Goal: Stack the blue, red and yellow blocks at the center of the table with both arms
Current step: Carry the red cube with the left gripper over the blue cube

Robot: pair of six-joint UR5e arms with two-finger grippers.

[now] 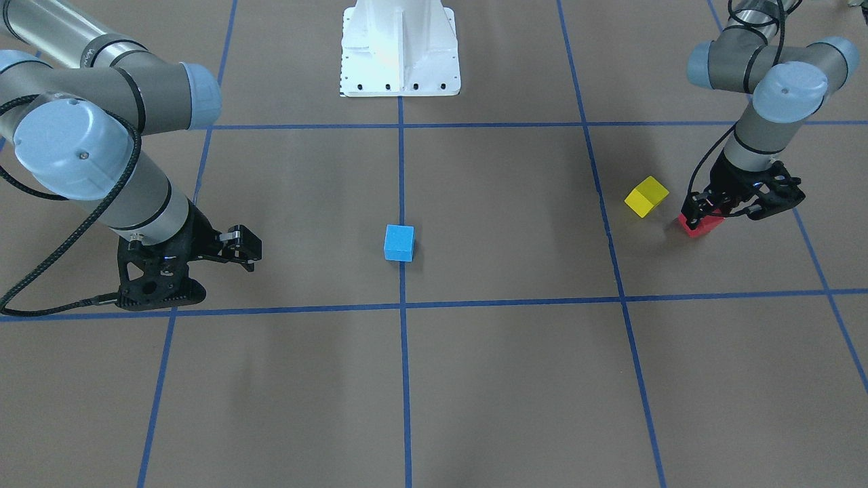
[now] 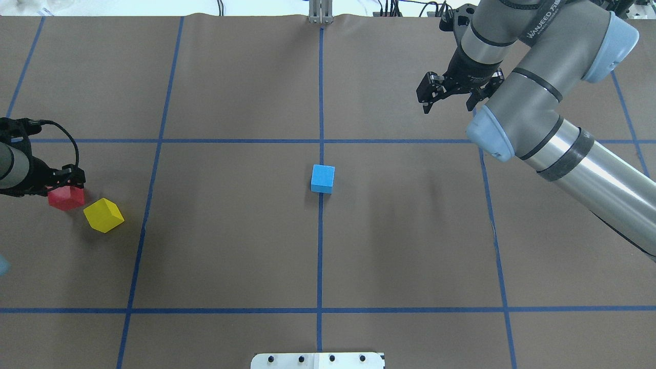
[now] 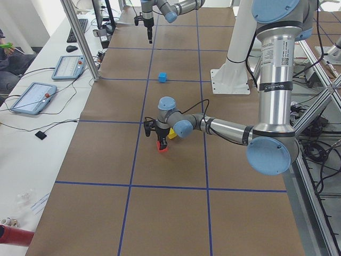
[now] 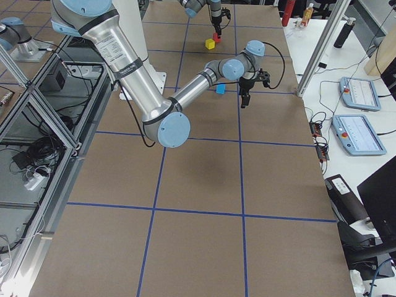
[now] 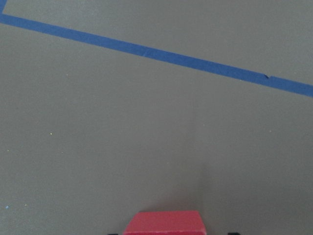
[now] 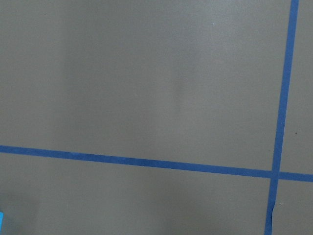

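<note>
The blue block [image 1: 399, 242] [image 2: 323, 178] sits on the tape line at the middle of the table [image 2: 230, 256]. Over on my left side lies the yellow block [image 1: 646, 196] [image 2: 103, 215], turned at an angle. Right beside it is the red block [image 1: 702, 225] [image 2: 65, 198], with my left gripper [image 1: 704, 211] [image 2: 66, 179] closing on it, low at the table. The left wrist view shows the red block [image 5: 165, 223] at its bottom edge. My right gripper [image 1: 213, 274] [image 2: 447, 105] hangs open and holds nothing, on the far right, well away from every block.
The white pedestal base [image 1: 400, 54] [image 2: 318, 360] stands at the robot's edge of the table. Beyond the far edge runs a bench with tablets [image 3: 32, 97] and an aluminium post [image 3: 80, 37]. A person [image 3: 8, 58] sits at that bench's end.
</note>
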